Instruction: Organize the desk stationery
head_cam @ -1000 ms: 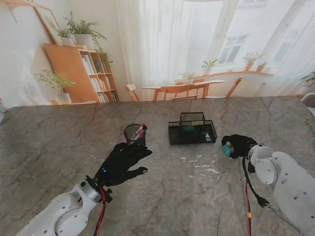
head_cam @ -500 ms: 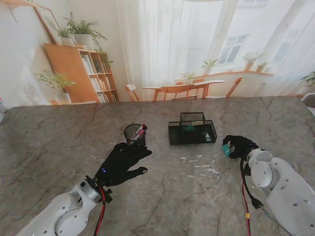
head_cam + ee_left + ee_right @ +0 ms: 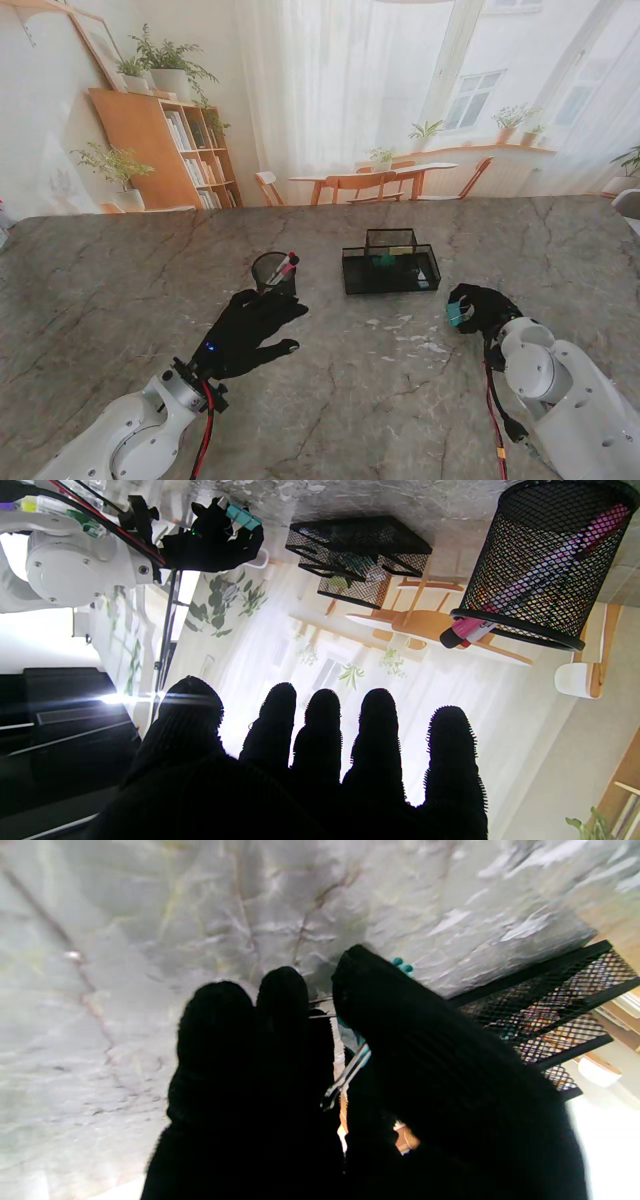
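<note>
While the right hand (image 3: 480, 303) is down at the marble table (image 3: 100, 290) just to the right of the black mesh tray (image 3: 390, 270), its gloved fingers (image 3: 280, 1005) and thumb are clenched around a teal binder clip (image 3: 455, 313); the right wrist view shows only a sliver of teal and the clip's wire handle between thumb and fingers, with a corner of the tray close beside; from the left wrist view the clip (image 3: 242, 516) sticks out of the fist, and whether it touches the table I cannot tell; the tray has a taller mesh compartment at its far side, and something teal lies inside it, too small to name; to the left of the tray, well apart from it, stands the round mesh pen cup (image 3: 273, 270), upright, holding a pink marker (image 3: 530, 575) that leans with its dark cap past the rim; a white label on the marker near the cap carries dark print, but it is too small to read; the left hand (image 3: 245, 325) rests just nearer to me than the cup, fingers (image 3: 375, 730) spread and straight, holding nothing; pale flecks lie scattered on the table between the two hands; no brand name can be read on any item.
</note>
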`<state>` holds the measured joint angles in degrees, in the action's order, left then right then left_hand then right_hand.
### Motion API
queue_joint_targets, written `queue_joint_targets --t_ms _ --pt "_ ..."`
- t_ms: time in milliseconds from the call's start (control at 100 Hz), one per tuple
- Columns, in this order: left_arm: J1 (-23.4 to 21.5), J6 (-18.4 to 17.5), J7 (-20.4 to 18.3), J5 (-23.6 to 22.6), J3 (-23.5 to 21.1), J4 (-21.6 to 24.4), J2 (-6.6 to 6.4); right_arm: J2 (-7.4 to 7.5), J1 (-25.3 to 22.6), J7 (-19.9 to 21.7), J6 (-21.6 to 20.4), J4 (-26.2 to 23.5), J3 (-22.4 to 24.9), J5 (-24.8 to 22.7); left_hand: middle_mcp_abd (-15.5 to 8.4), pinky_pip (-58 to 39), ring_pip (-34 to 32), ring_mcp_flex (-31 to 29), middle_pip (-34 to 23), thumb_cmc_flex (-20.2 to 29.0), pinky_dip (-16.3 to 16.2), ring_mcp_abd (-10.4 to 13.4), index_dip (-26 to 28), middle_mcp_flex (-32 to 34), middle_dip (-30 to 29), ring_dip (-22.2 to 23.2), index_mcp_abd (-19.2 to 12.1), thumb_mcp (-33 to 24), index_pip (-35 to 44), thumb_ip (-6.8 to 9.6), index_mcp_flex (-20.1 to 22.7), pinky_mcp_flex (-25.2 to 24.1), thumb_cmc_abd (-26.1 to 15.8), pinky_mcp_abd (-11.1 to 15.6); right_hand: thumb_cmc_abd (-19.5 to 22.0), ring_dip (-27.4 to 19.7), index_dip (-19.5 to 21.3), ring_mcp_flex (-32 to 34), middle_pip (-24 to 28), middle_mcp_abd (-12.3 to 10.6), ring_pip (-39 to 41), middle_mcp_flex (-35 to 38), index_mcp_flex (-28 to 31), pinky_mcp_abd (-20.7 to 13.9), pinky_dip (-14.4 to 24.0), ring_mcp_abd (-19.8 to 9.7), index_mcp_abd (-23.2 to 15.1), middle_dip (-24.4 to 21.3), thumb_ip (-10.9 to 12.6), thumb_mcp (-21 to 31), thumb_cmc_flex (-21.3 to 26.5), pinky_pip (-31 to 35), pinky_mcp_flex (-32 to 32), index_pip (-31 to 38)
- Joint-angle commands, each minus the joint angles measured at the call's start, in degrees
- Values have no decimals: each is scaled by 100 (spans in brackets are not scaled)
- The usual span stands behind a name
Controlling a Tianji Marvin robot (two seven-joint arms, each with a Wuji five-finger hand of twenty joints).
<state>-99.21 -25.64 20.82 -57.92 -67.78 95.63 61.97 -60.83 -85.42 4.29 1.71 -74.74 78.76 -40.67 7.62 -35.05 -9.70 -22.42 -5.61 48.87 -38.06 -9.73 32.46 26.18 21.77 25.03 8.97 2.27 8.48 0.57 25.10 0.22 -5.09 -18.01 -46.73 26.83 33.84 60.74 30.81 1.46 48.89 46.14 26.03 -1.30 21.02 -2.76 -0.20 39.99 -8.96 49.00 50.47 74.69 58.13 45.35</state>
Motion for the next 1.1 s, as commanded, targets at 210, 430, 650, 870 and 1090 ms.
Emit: queue_joint_targets --t_ms 210,430,650,870,1090 --pt "-74 -22 90 -28 -16 38 18 -92 -241 -9 58 -377 155 193 -112 21 -18 -37 3 91 -119 102 80 47 59 46 -136 64 17 -405 37 -48 -317 -27 625 74 222 131 833 280 70 930 787 -138 34 192 -285 197 -16 291 298 271 148 1452" --pt "-102 -33 125 -44 -41 54 20 -115 -289 31 -92 -917 353 323 -114 21 -20 -42 4 87 -119 105 80 44 58 48 -124 64 17 -405 38 -47 -317 -35 625 87 219 133 811 282 64 940 791 -132 37 196 -289 210 -14 284 297 278 153 1452" --pt "-136 -39 140 -46 -89 69 23 -102 136 196 -232 -1047 261 409 -115 23 -16 -34 3 90 -118 101 81 49 58 46 -124 64 18 -406 41 -47 -318 -31 649 92 223 128 791 261 49 932 775 -149 36 176 -302 228 -11 268 290 275 149 1439" --pt "-181 -15 176 -60 -145 96 27 -122 905 265 -130 -722 -180 534 -111 21 -21 -46 4 84 -120 101 80 46 58 47 -130 68 18 -407 44 -42 -316 -35 667 100 245 122 780 236 31 916 759 -173 31 154 -328 249 -7 250 290 263 141 1445" --pt "-211 -22 167 -56 -206 103 27 -178 1810 257 -48 -30 -818 711 -111 21 -21 -42 3 85 -121 88 79 49 58 48 -126 65 16 -406 40 -45 -313 -35 689 113 254 111 776 209 17 901 731 -205 26 132 -350 261 -1 227 287 241 138 1455"
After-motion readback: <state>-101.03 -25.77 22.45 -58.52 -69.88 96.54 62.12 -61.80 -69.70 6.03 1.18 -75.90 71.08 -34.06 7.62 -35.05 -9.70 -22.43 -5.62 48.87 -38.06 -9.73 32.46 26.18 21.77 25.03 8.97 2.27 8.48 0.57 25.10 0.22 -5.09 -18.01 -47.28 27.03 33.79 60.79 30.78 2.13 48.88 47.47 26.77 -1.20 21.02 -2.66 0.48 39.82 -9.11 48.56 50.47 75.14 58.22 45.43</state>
